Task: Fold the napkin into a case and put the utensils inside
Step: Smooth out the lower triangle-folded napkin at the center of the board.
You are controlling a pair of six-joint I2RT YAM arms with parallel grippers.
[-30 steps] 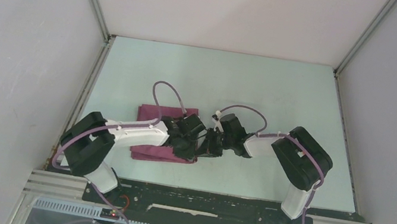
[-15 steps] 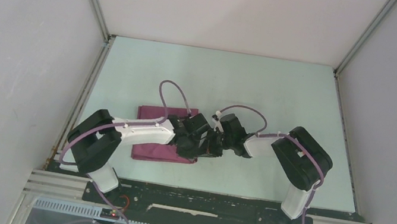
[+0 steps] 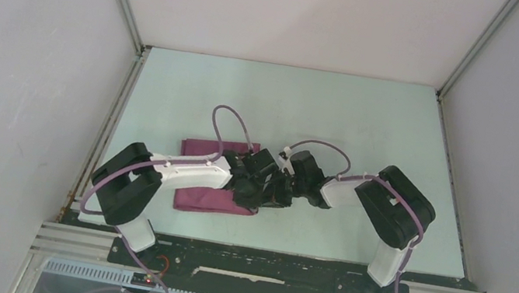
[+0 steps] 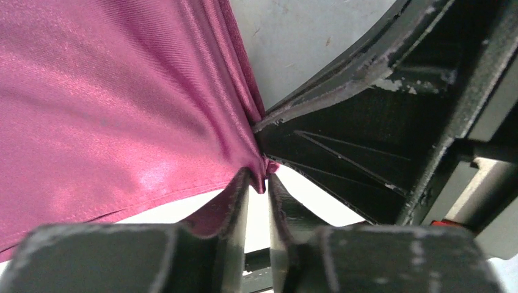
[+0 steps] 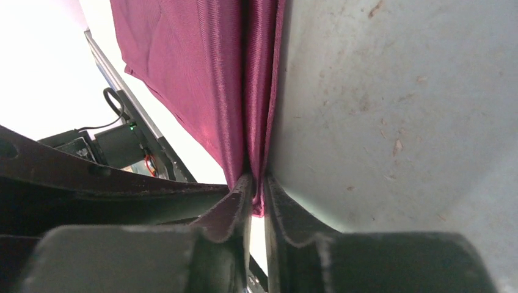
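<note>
The maroon napkin [image 3: 206,176] lies folded on the table's left centre, partly under my left arm. My left gripper [image 3: 261,196] is shut on the napkin's near right corner; in the left wrist view the cloth [image 4: 122,110] is pinched between the fingertips [image 4: 241,183]. My right gripper [image 3: 276,194] is shut on the same right edge beside it; in the right wrist view the cloth [image 5: 201,79] runs up from its pinched tips [image 5: 244,189]. The two grippers are almost touching. The orange utensils are out of view.
The pale green table [image 3: 369,132] is bounded by white enclosure walls with metal rails [image 3: 115,104] along the left and right edges. The arm bases and a black mounting bar [image 3: 261,266] sit along the near edge.
The left gripper has shifted slightly right, closer to the right one. The left arm's cable loop has moved right.
</note>
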